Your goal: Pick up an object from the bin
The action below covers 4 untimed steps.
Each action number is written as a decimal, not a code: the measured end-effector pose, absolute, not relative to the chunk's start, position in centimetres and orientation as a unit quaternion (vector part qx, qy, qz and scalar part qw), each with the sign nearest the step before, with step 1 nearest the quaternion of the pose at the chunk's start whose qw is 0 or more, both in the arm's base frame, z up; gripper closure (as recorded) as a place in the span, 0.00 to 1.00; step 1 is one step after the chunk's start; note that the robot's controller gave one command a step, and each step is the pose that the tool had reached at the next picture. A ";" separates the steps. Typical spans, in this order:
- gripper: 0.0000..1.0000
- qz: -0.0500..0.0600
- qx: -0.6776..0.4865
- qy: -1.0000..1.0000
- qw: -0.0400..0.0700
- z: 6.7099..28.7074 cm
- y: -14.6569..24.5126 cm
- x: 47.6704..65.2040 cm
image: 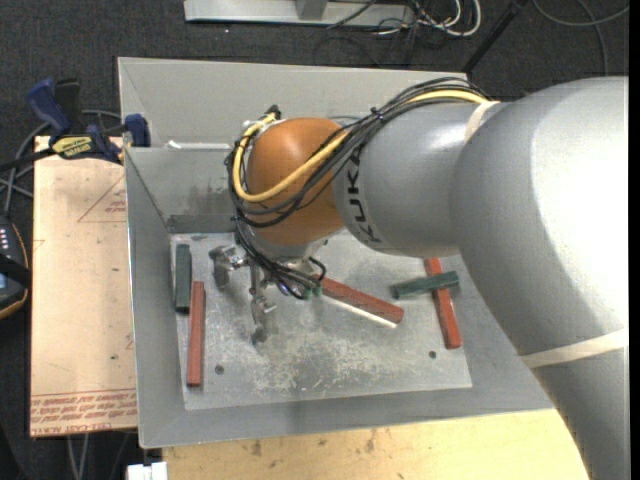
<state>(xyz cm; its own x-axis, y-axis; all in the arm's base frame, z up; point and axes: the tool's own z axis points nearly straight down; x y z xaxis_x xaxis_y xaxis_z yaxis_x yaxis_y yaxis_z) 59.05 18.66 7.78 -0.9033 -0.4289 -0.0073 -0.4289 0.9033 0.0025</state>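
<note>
Arm (520, 228) crosses in from your right; gripper (261, 330) hangs low over bare bin (330, 363) floor, between red stick (194, 333) on the left and red-white bar (362, 303) on the right. Open or closed: can't tell.

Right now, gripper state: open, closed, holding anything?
Gripper: cannot be told; it hangs over the bin floor, beside a red stick.
</note>
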 end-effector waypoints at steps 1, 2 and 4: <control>0.00 -0.001 -0.209 0.978 0.002 8.2 6.5 61.5; 0.00 -0.001 -0.171 0.985 0.003 7.5 1.1 63.8; 1.00 0.000 -0.058 0.998 0.004 13.5 -2.0 65.5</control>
